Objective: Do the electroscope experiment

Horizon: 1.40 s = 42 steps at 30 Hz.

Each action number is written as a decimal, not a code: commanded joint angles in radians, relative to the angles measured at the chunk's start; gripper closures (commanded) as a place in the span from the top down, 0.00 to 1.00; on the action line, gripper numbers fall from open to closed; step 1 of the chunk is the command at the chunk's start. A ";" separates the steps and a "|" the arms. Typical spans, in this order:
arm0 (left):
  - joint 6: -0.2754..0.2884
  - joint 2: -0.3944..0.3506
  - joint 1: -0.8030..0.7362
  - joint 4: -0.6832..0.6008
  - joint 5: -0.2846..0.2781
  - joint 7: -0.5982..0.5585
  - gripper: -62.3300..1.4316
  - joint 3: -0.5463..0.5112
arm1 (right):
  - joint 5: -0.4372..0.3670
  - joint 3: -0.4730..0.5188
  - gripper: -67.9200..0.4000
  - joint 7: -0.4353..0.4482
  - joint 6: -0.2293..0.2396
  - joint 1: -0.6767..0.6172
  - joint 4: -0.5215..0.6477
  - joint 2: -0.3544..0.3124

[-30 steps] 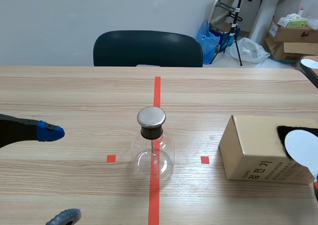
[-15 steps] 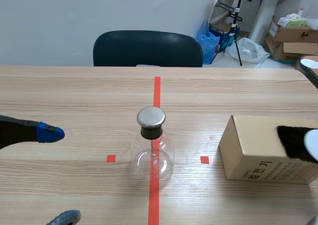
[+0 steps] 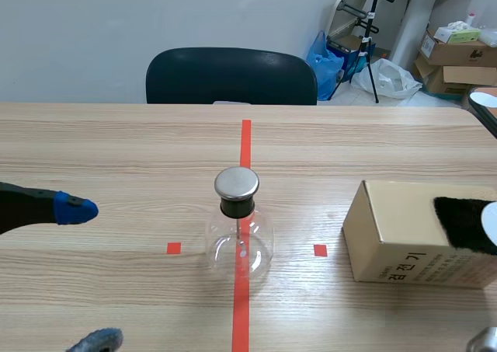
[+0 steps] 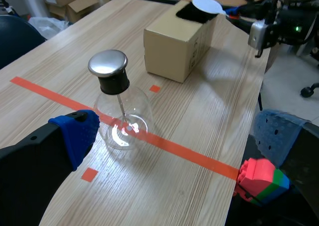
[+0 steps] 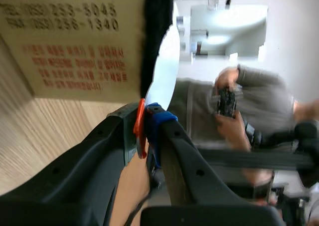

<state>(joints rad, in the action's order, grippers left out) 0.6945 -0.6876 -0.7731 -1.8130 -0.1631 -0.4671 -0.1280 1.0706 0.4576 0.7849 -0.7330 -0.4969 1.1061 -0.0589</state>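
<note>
Jaws of the right gripper (image 5: pixel 145 131) are closed on the orange handle (image 5: pixel 140 117) of the white disc (image 5: pixel 164 71). Left gripper (image 4: pixel 174 135) jaws stand wide apart, holding nothing. The electroscope (image 3: pixel 238 228) stands upright on the red tape line (image 3: pixel 245 138), between the grippers. The disc lies against black fur (image 3: pixel 463 221) atop the cardboard box (image 3: pixel 392 231).

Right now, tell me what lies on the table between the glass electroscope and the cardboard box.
Only bare table and a small orange-red tape square separate electroscope and box, as the scene view shows.

glossy glass flask (image 3: pixel 225 251), metal cap (image 3: pixel 236 182), matt cardboard box (image 3: pixel 396 235)
</note>
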 commanded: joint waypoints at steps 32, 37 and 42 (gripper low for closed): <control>0.002 0.000 -0.008 -0.015 -0.001 -0.090 1.00 -0.010 | -0.014 0.002 0.02 -0.006 -0.005 -0.017 0.014 -0.027; 0.002 0.000 -0.008 -0.015 -0.001 -0.090 1.00 -0.010 | 0.010 0.002 0.02 0.222 -0.012 -0.010 0.014 -0.032; 0.002 0.000 -0.005 -0.015 0.000 -0.090 1.00 -0.010 | 0.011 0.002 0.02 0.040 -0.005 -0.019 0.014 -0.033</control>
<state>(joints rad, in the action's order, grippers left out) 0.6945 -0.6876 -0.7727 -1.8130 -0.1539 -0.5430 -0.1326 1.0546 0.4526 0.7650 -0.7364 -0.5083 1.1061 -0.0734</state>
